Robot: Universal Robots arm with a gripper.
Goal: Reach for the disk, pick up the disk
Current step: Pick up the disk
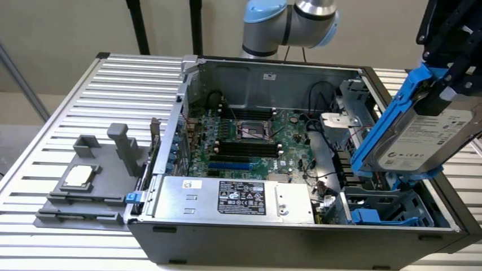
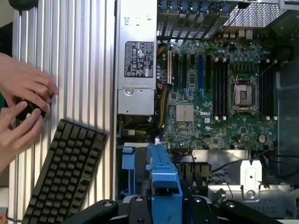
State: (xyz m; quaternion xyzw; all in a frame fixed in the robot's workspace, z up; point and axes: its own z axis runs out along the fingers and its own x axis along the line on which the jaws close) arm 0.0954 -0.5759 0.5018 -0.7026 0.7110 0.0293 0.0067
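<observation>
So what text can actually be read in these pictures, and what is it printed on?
"DELL": white letters on the motherboard, wrist view.
Black label on the power supply box: several lines of print, too small to read.
White label on the disk, held up in the gripper: print and logos, too blurred to read.
Small sticker on the power supply box: unreadable.

Metal disk (image 1: pixel 437 138), blue plastic bracket (image 1: pixel 388 121)

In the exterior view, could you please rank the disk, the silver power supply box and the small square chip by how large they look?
1. Power supply box
2. Disk, held up by the end effector; it is probably nearer the camera, so its rank against the box is unsure.
3. Chip, clearly smallest.
</observation>
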